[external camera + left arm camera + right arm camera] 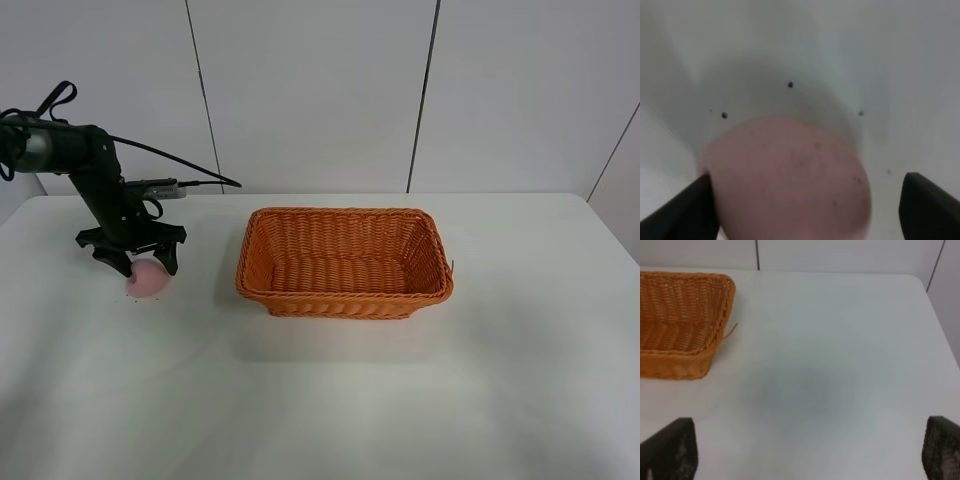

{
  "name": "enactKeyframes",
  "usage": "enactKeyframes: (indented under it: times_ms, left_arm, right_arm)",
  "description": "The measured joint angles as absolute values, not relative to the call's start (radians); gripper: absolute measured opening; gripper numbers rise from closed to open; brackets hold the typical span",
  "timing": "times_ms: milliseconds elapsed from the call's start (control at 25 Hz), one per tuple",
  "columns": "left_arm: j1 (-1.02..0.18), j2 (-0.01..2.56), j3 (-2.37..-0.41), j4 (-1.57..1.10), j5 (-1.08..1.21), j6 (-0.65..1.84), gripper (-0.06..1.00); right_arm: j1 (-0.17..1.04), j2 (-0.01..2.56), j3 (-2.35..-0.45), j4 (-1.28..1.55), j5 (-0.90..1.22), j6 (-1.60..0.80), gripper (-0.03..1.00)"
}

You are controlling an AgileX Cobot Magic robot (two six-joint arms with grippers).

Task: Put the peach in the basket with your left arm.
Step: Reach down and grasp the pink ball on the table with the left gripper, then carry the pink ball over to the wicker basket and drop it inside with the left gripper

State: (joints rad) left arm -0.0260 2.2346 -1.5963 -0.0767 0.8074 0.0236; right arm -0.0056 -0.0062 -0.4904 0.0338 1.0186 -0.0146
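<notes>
The peach (149, 281) lies on the white table (400, 400), near its left side in the high view, well apart from the basket (340, 303) and outside it. It is pale pink and matte, and in the left wrist view it fills the lower middle, blurred by closeness, with a few dark specks on the table around it.

The left gripper (147, 263) is down over the peach with its black fingers (685, 212) spread to either side of it. One finger appears to touch the fruit's edge or sit just beside it; the other (930, 205) stands clear, with bare table showing between it and the peach. The fingers are not pinching it. The left arm (100, 190) slopes down to the gripper from the far left, black cables trailing behind it.

The basket, orange-brown wicker with a braided rim, sits upright near the middle of the table, and nothing shows inside it.

The right wrist view shows one corner of the basket (722, 300) and open table beyond. The right gripper (807, 452) has its fingers (670, 450) set wide apart, holding nothing.
</notes>
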Motion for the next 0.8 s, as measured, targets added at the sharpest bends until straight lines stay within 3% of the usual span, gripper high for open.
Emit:
enactKeyframes:
  times_ms: [280,400,480,600,800]
  left_arm:
    - [-0.026,2.262,-1.596,-0.074,0.811,0.024,0.71]
    - [-0.026,2.259,-1.599,-0.07,0.822,0.024,0.44]
    - [-0.026,2.241,-1.602,-0.064,0.834,0.024,0.19]
    - [-0.026,2.203,-1.624,-0.03,0.873,0.011,0.08]
    - [-0.026,2.123,-1.733,0.0,1.008,-0.025,0.05]
  right_arm:
    - [-0.006,-0.006,-0.49,0.034,1.019,-0.015,0.69]
    - [-0.006,-0.006,-0.49,0.034,1.019,-0.015,0.69]
    - [-0.006,-0.006,-0.49,0.034,1.019,-0.015,0.69]
    - [-0.006,-0.006,-0.49,0.034,1.019,-0.015,0.69]
    - [-0.006,-0.006,-0.49,0.034,1.019,-0.015,0.69]
